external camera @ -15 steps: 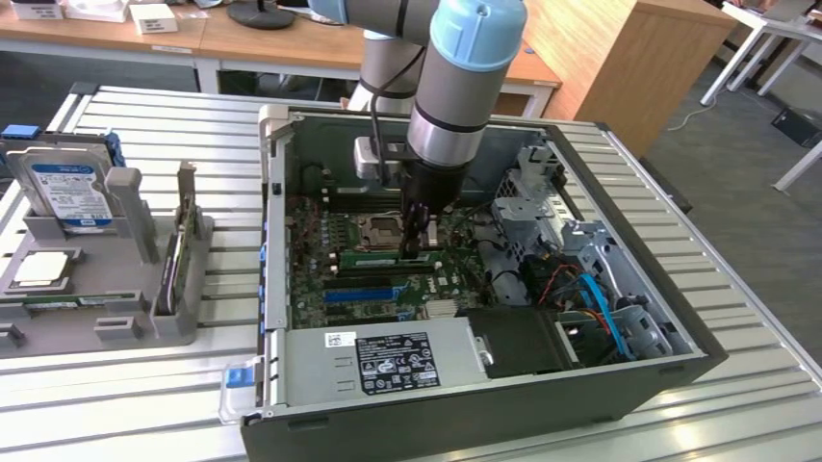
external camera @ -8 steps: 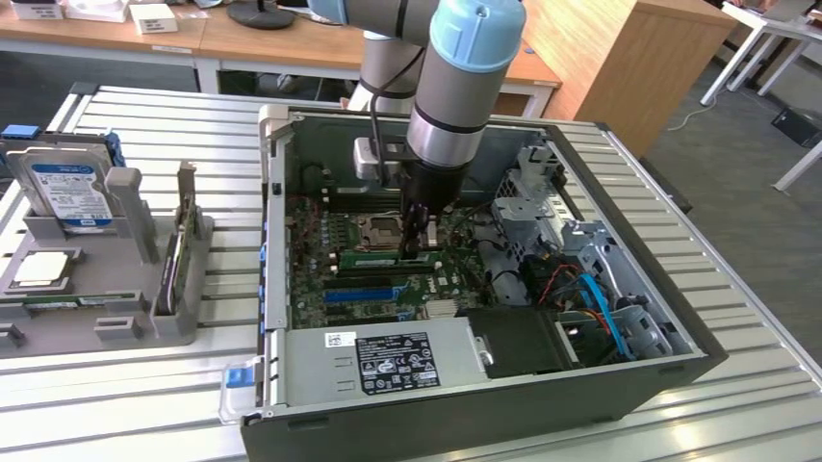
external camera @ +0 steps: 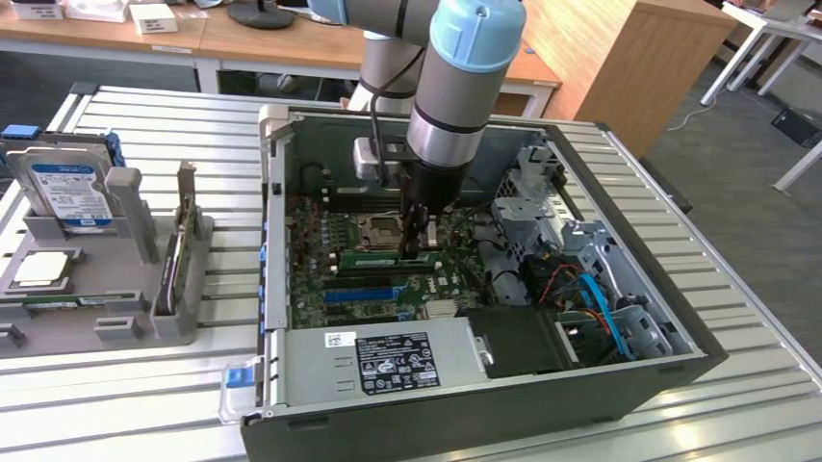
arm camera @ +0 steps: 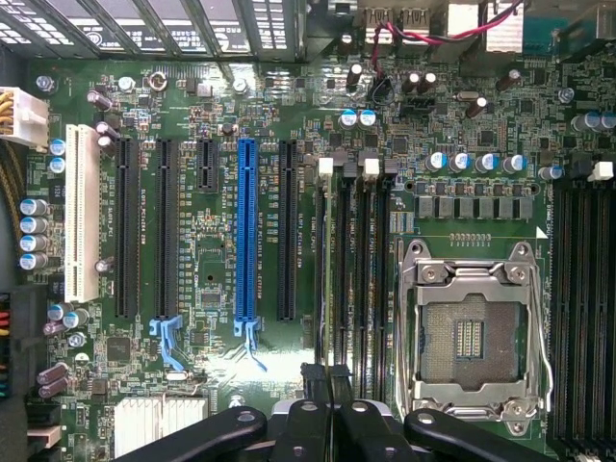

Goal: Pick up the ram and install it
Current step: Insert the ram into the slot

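I was at the install step: my gripper (external camera: 418,248) was down inside the open black computer case (external camera: 449,423), closed almost fully and, as far as I could judge, pinching the ram (external camera: 383,258), a long thin green circuit-board stick with a pale label. The ram stood on edge among the dark memory slots (arm camera: 361,269) of the green motherboard (arm camera: 212,260), just beside the silver processor socket (arm camera: 472,327). I couldn't tell whether it was fully seated. Seating it, I judged, called for straight, even downward pressure until the white end latch (arm camera: 325,166) closed
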Robot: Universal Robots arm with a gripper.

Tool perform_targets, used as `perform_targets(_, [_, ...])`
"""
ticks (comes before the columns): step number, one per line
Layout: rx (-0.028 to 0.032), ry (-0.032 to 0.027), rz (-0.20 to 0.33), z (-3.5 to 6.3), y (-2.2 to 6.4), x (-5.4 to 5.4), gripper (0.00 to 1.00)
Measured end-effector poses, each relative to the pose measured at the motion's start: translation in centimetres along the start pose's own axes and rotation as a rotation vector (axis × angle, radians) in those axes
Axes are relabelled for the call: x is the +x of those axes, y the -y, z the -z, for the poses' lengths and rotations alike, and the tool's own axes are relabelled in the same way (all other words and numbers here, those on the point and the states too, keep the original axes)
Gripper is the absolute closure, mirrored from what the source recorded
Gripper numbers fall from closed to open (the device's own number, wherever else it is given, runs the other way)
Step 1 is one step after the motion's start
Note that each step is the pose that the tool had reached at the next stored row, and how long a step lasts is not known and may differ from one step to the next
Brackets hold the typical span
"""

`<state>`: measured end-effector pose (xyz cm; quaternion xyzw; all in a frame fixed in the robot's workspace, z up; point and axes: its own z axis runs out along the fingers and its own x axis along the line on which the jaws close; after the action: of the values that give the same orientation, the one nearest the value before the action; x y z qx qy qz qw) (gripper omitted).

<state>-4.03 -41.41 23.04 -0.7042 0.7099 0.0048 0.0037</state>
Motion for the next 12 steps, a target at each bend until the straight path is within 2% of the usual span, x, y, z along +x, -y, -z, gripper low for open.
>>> perform_targets(12, [-0.0001,0.0,0.012,-0.02,0.0,0.0,0.88])
